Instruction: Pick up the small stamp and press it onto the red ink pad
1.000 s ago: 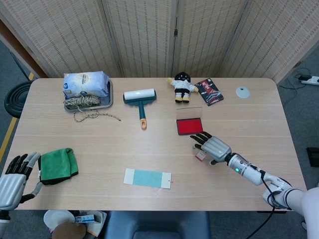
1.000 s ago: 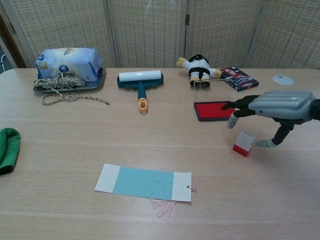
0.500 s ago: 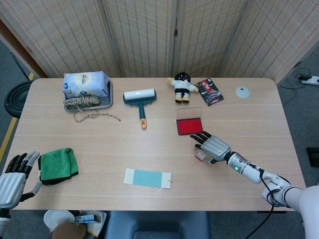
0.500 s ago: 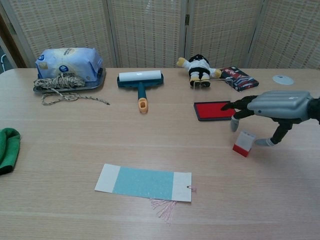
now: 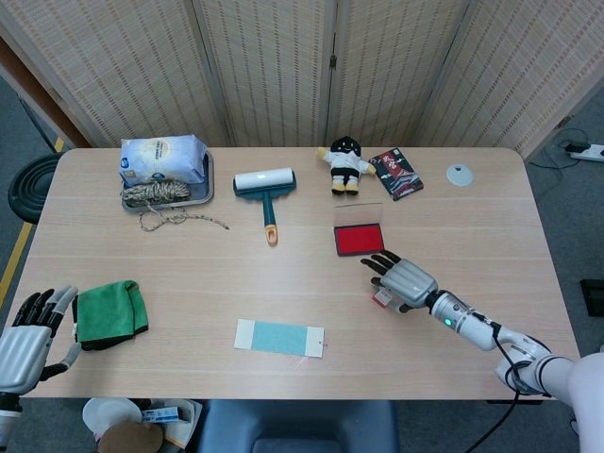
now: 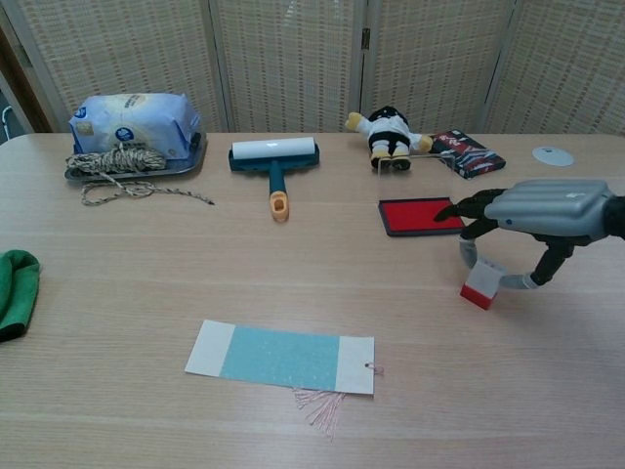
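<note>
So the small stamp [image 6: 480,287], that little white block with the red base, is sitting on the table just in front of the red ink pad [image 6: 422,216], and the right hand [image 6: 532,227] has finally closed in on it. A second ago the fingers were hanging spread above it with a clear gap on both sides; now a finger has curled down against its left side and the thumb has come in from the right, so it looks pinched, though the base is still on the wood, not lifted. From the head view the stamp is mostly hidden under the hand [image 5: 401,279], so I can't swear how firm that grip is. My guess is the grasp is basically made and the lift plus a short hop back to the pad is what's left. The left hand [image 5: 26,342] is way off at the near corner, fingers apart and holding nothing, just beside a green cloth [image 5: 109,312]. The light wood table [image 6: 117,293] also holds a lint roller [image 6: 274,161], a small doll [image 6: 390,128], a blue paper strip [image 6: 281,357] and a tray with twine [image 6: 122,161]; woven folding screens [image 5: 283,66] stand behind.
</note>
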`<state>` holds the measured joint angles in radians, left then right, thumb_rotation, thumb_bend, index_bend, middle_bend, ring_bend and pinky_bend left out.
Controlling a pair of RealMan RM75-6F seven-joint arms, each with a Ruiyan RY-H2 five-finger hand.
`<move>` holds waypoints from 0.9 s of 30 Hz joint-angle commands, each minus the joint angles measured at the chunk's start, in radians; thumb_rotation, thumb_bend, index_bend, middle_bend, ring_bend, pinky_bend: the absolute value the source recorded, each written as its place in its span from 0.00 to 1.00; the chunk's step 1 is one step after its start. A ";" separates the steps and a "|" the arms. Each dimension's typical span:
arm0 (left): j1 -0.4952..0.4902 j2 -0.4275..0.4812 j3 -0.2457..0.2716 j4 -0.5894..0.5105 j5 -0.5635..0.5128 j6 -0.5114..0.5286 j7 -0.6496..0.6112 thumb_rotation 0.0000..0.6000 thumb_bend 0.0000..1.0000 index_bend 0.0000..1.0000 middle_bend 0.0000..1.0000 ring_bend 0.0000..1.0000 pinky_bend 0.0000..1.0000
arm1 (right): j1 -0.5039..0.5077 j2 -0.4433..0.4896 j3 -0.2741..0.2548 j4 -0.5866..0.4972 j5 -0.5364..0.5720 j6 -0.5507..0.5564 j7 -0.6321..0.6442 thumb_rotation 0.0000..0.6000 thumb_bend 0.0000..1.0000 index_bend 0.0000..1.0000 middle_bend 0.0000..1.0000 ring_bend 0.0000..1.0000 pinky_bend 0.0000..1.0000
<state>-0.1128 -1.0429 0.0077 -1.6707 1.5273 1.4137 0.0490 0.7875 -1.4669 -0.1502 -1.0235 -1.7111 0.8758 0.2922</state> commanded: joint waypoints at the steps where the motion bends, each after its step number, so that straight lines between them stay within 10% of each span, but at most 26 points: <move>1: 0.000 0.000 0.000 0.000 0.001 0.000 -0.001 1.00 0.34 0.00 0.00 0.00 0.01 | -0.005 -0.001 0.006 0.000 0.006 0.009 -0.008 1.00 0.36 0.48 0.10 0.00 0.00; 15: 0.003 0.004 0.003 0.002 0.007 0.008 -0.012 1.00 0.34 0.00 0.00 0.00 0.01 | -0.018 0.026 0.049 -0.036 0.060 0.023 -0.030 1.00 0.36 0.53 0.28 0.14 0.02; 27: 0.006 0.015 0.006 -0.002 0.021 0.018 -0.042 1.00 0.34 0.00 0.00 0.00 0.01 | -0.032 0.069 0.128 -0.142 0.187 -0.015 -0.180 1.00 0.35 0.56 0.31 0.25 0.28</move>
<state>-0.1068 -1.0290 0.0139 -1.6723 1.5474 1.4310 0.0083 0.7567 -1.4053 -0.0343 -1.1513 -1.5379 0.8713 0.1290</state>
